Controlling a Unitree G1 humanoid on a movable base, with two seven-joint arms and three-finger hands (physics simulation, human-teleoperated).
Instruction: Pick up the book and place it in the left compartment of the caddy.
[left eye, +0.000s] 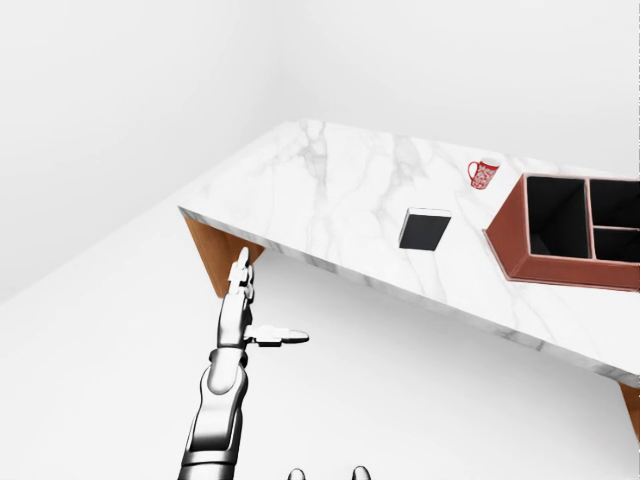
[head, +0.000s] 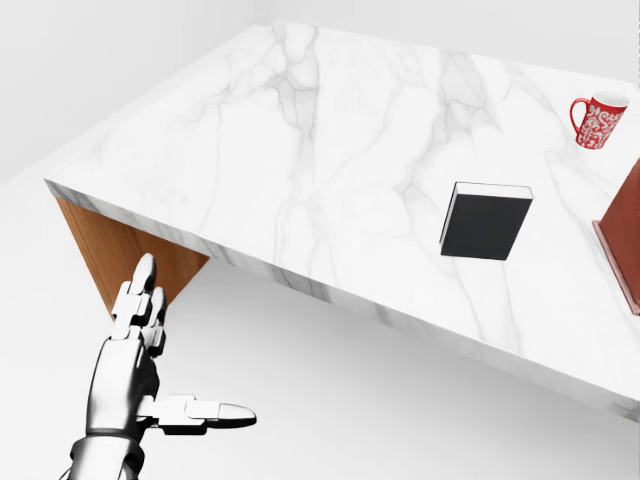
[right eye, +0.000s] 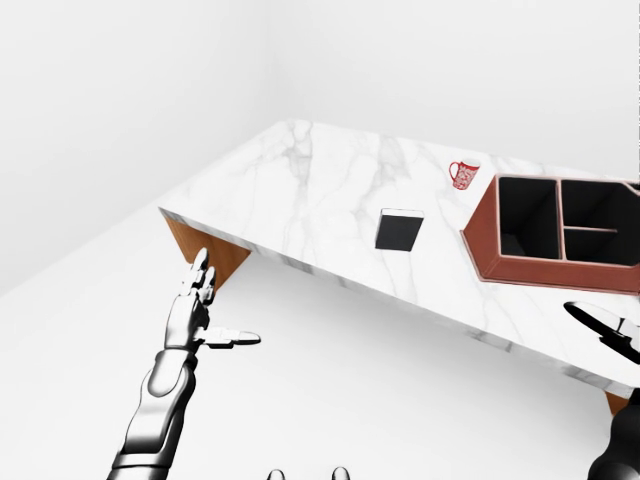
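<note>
Standing well beyond left fingers: book

Chrome-silver left arm, glossy and segmented, dark joints between the shells; left hand has blocky white-silver fingers. Right hand shows black.

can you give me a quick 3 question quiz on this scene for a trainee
1. True or false: the book lies inside the caddy.
2. What stands nearest the red mug? A) left hand B) book C) table's wooden base
3. Fill in: the left hand has its fingers ____.

Key: 1 false, it stands upright on the marble table, apart from the caddy. 2 B. 3 open, holding nothing.
</note>
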